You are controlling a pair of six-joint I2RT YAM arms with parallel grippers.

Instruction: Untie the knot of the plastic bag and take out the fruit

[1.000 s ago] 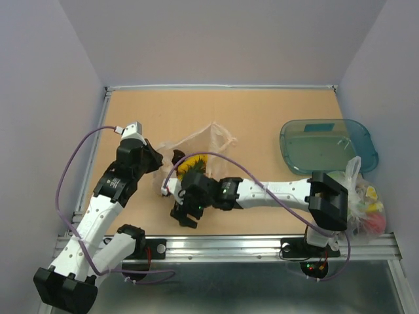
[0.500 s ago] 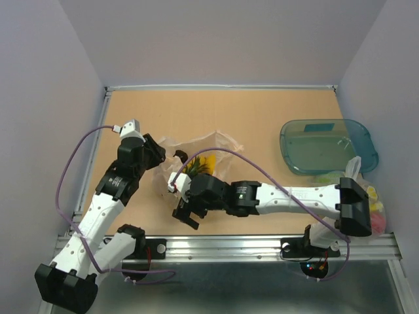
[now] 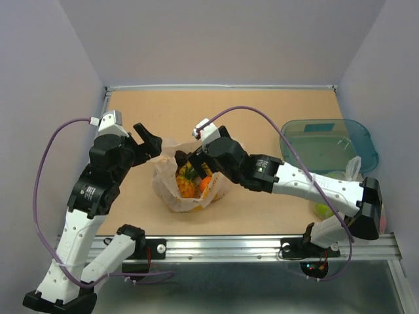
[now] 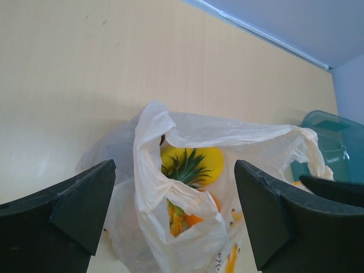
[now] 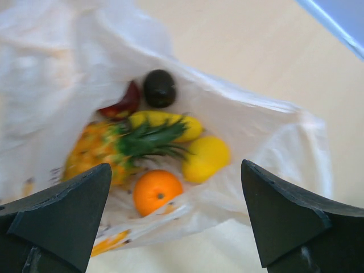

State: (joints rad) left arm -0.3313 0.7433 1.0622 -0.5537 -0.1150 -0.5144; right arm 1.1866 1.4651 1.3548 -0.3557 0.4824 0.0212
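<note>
both jaws have swung up and spread apart, fruit [image 5: 153,192] in plastic bag [image 3: 163,191] below.

The top view looks down from high behind; both wrist views closely share the plastic bag [image 3: 167,191].

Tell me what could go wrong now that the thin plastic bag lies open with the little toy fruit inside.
1. Both the left tool and the right tool are open, so nothing holds the thin whitish-peach plastic bag; it may slide or sag shut.
2. Loose plastic folds over the fruit, so a grab could pinch film and lift the whole bag.
3. The small round orange and yellow lemon look smooth and might slip out.
</note>
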